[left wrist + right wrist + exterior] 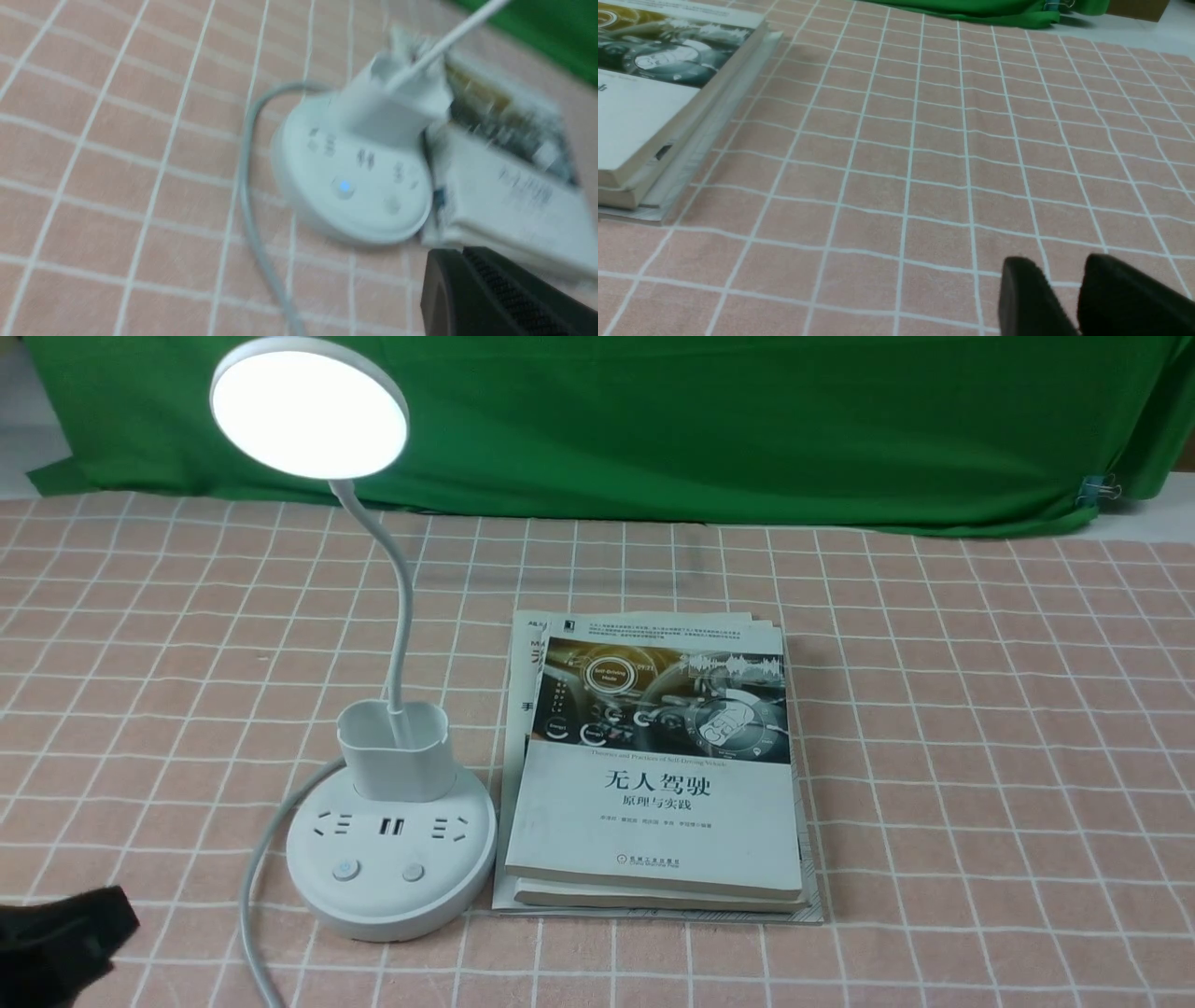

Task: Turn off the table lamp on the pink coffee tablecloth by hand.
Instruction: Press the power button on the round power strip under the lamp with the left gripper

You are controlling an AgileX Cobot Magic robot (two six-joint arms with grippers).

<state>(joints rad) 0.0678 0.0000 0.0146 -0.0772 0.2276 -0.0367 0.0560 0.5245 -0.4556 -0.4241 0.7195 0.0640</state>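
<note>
My left tool (448, 254), fingers pressed together, could hit the lamp's (415, 894) wrong button (413, 873) through sideways drift

lamp (390, 859): white | tablecloth (980, 756): pink, white grid | backdrop (700, 429): plain green | jaws (495, 294): black

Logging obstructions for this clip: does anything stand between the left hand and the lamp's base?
Nothing visible does. Between the left hand and the base, only the cord lies on the tablecloth.
</note>
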